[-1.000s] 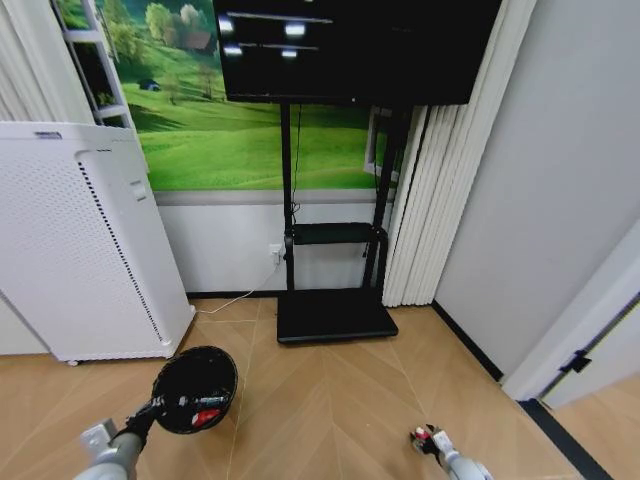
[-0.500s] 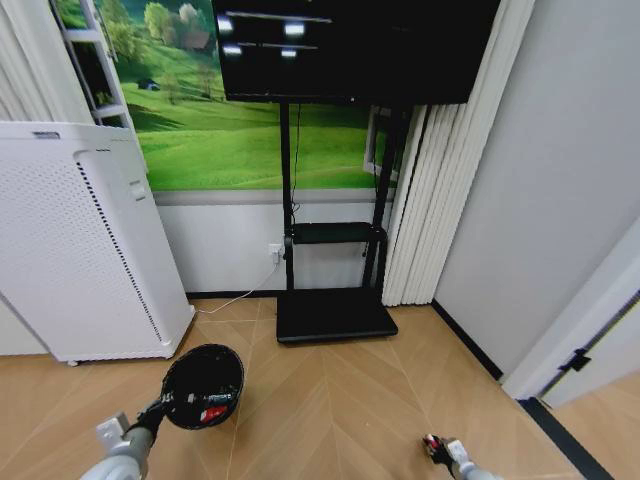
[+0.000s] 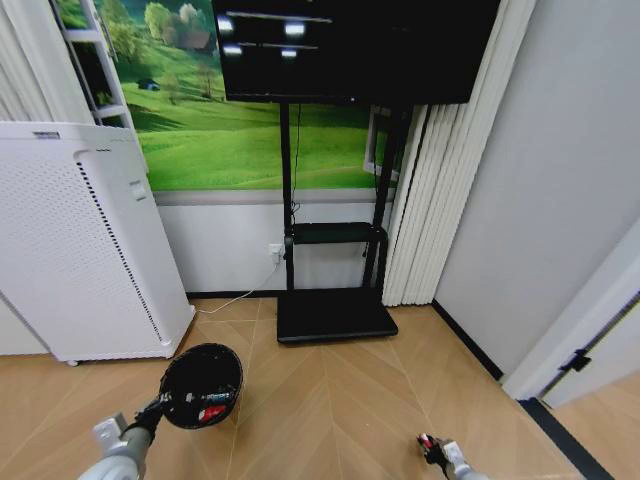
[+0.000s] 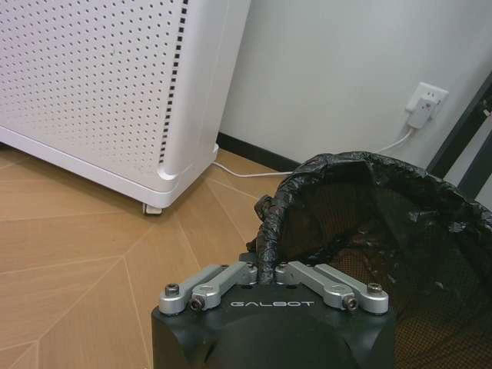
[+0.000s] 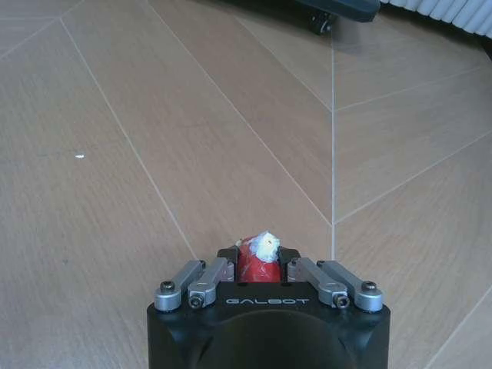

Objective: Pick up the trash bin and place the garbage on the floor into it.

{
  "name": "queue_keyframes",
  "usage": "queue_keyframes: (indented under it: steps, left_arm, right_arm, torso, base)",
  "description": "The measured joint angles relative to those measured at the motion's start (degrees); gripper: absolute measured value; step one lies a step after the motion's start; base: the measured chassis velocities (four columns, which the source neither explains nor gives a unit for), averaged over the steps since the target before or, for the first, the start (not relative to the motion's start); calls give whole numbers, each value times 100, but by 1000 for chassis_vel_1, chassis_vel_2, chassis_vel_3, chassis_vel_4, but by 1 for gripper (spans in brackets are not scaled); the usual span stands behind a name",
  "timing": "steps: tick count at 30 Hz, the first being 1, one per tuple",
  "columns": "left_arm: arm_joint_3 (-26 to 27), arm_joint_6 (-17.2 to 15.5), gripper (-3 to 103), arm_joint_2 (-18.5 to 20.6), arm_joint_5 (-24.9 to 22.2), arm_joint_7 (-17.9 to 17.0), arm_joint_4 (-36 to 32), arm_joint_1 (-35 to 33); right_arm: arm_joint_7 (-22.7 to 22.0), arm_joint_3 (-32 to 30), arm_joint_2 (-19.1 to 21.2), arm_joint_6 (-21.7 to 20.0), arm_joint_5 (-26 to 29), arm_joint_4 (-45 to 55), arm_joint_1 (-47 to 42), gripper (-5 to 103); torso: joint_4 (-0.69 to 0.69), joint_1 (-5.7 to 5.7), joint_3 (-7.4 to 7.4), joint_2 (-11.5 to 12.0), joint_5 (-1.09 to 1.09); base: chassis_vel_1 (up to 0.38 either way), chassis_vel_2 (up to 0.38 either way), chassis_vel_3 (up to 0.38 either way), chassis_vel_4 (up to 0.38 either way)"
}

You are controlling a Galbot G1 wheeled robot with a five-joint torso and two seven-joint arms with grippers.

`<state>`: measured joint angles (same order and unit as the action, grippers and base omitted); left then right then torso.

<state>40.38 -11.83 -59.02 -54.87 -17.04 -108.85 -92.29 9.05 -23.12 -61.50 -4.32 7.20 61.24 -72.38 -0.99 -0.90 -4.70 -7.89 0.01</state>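
Note:
The trash bin [image 3: 200, 385], small, round and black with a black bag liner [image 4: 384, 223], hangs just above the wood floor at the lower left of the head view. My left gripper [image 3: 155, 410] [image 4: 265, 267] is shut on its near rim. A red piece of garbage [image 3: 210, 412] lies inside the bin. At the lower right, my right gripper [image 3: 430, 446] [image 5: 259, 270] is shut on a crumpled red-and-white piece of garbage [image 5: 257, 257], held over bare floor about a third of the view's width to the right of the bin.
A tall white perforated appliance [image 3: 80, 240] stands left of the bin, close to it. The black TV-stand base [image 3: 335, 315] lies ahead against the wall, with pleated curtains [image 3: 430, 200] and a door frame [image 3: 580, 340] to the right. A wall socket [image 4: 425, 104] has a cable plugged in.
The bin has shifted a little to the right with my left gripper. My right gripper has closed on the red piece and risen slightly.

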Motion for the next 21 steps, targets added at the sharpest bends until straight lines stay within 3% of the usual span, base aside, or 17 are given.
queue_keyframes:
  steps: [5, 9, 14, 16, 17, 18, 19, 21]
  left_arm:
    - [-318, 0, 4, 99, 72, -10, -31, 130]
    - [-704, 1, 4, 252, 204, -5, -71, 240]
    - [-982, -4, 4, 387, 298, 25, -72, 323]
    - [-1173, -28, 4, 504, 320, 149, -76, 354]
    - [-1440, -1, 4, 662, 462, 472, -83, 355]
    - [-1440, -1, 4, 662, 462, 472, -83, 355]
    - [-1770, 120, 4, 817, 639, 804, 44, 462]
    - [-2020, 163, 4, 898, 660, 939, 172, 621]
  right_arm:
    - [-32, -107, 71, 37, 384, 909, -329, 25]
    - [66, -143, 91, 295, 1026, 1989, -666, 25]
    - [181, -137, 7, 569, 1369, 2605, -829, 25]
    - [253, -121, -115, 686, 1530, 3008, -901, 25]
    - [364, 32, -163, 777, 1730, 3478, -953, 25]
    - [364, 32, -163, 777, 1730, 3478, -953, 25]
    - [633, 192, -70, 956, 1878, 3919, -1005, 25]
    - [776, 230, -21, 1079, 1907, 4127, -1070, 25]
  torso:
    - [-3, 0, 0, 0, 0]
    - [0, 0, 1, 0, -4]
    - [-2, 0, 1, 0, -2]
    - [-1, 0, 1, 0, -2]
    - [0, 0, 1, 0, 0]
    - [0, 0, 1, 0, 0]
    - [2, 0, 1, 0, -2]
    - [3, 0, 1, 0, -1]
  base:
    - [0, 0, 0, 0]
    - [0, 0, 0, 0]
    - [0, 0, 0, 0]
    - [0, 0, 0, 0]
    - [0, 0, 0, 0]
    - [0, 0, 0, 0]
    - [0, 0, 0, 0]
    - [0, 0, 0, 0]
